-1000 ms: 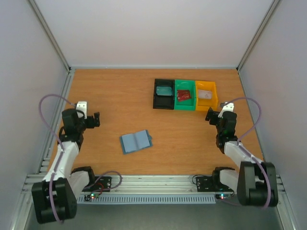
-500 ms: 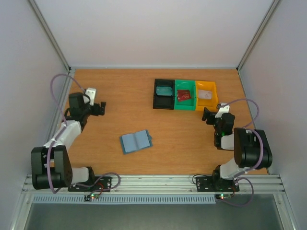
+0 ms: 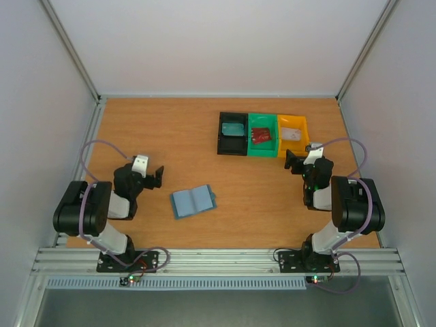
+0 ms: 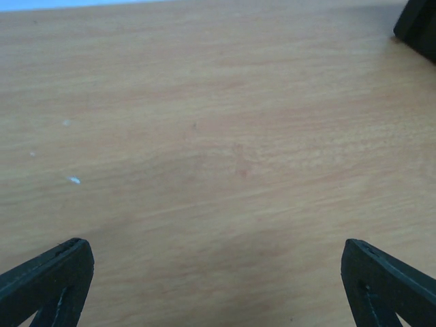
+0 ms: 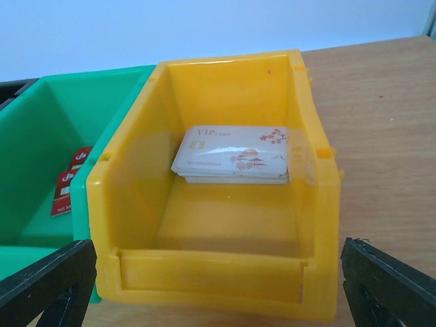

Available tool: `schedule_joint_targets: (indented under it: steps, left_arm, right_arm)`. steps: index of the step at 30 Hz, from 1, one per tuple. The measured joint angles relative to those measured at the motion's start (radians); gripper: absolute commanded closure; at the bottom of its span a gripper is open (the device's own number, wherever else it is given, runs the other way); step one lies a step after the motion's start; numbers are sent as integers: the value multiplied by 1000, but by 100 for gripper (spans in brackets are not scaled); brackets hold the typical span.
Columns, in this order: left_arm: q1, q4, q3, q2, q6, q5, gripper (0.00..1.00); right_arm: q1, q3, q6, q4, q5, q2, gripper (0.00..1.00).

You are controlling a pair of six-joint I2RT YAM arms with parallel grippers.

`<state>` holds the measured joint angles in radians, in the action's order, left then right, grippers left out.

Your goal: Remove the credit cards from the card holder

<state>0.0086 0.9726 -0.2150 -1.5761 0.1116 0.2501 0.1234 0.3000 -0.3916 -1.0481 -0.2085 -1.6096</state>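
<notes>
The card holder (image 3: 193, 201) lies open like a book on the wooden table, blue-grey, left of centre. I cannot make out any card in its pockets from the top view. Red credit cards (image 3: 261, 135) lie in the green bin (image 3: 262, 145); the right wrist view shows them too (image 5: 71, 180). My left gripper (image 3: 158, 177) is open, low over bare wood just left of the holder, nothing between its fingers (image 4: 48, 279). My right gripper (image 3: 291, 161) is open and faces the yellow bin (image 5: 218, 272), apart from it.
Three bins stand in a row at the back right: black (image 3: 233, 145) with a teal card, green, then yellow (image 3: 293, 146) holding a stack of white cards (image 5: 231, 155). A corner of the black bin (image 4: 419, 27) shows in the left wrist view.
The left arm has folded back and its gripper has swung right and nearer, ending close to the card holder. The right arm has folded back too, its gripper edging left. Both stayed open.
</notes>
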Motion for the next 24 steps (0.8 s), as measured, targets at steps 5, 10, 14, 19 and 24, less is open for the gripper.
schedule_joint_targets:
  steps: [5, 10, 14, 19, 24]
  left_arm:
    - [-3, 102, 2, -2, -19, -55, 1]
    - [-3, 92, -53, 10, -37, -114, 1]
    - [-3, 41, -114, 12, -57, -162, 1]
    - [-3, 40, -112, 12, -61, -179, 1]
    - [-3, 37, -111, 12, -61, -187, 1]
  right_arm:
    - [0, 52, -11, 76, -18, 1, 2]
    - [0, 57, -14, 109, -26, 1, 1]
    - [0, 57, -15, 119, -29, 1, 2]
    - [0, 57, -17, 121, -29, 1, 1]
    - [0, 57, -18, 121, -29, 1, 2]
